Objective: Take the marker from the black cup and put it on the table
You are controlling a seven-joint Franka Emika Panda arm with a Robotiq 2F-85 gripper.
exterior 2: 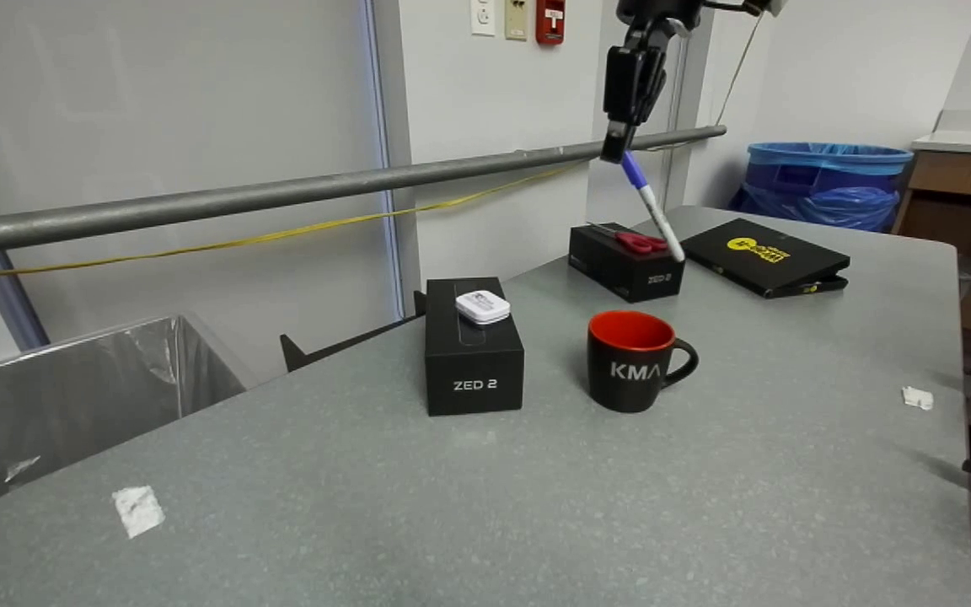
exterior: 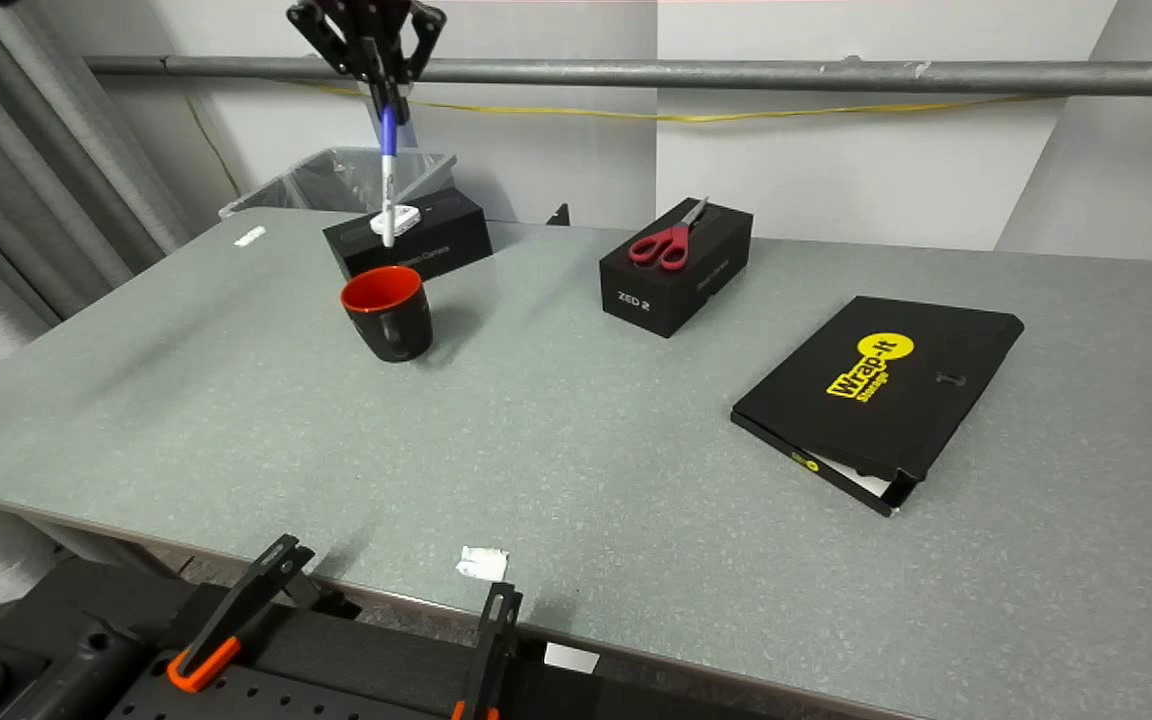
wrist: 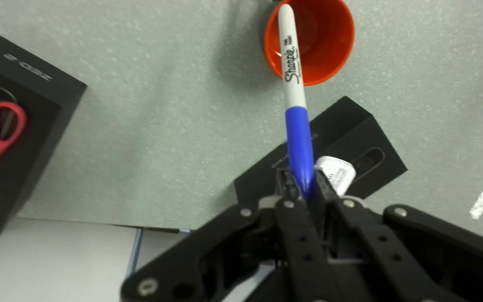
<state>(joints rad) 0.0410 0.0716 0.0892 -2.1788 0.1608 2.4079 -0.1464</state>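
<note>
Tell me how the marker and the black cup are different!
The marker is slim, blue and white; the cup is wide, round and black, red inside. The marker is in the air, held by the gripper; the cup stands on the table. Both have printed letters.

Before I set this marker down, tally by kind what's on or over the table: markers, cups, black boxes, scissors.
Marker, held by the claw: 1
Cup, red inside: 1
Black boxes: 2
Scissors, red-handled: 1
Total: 5
</note>
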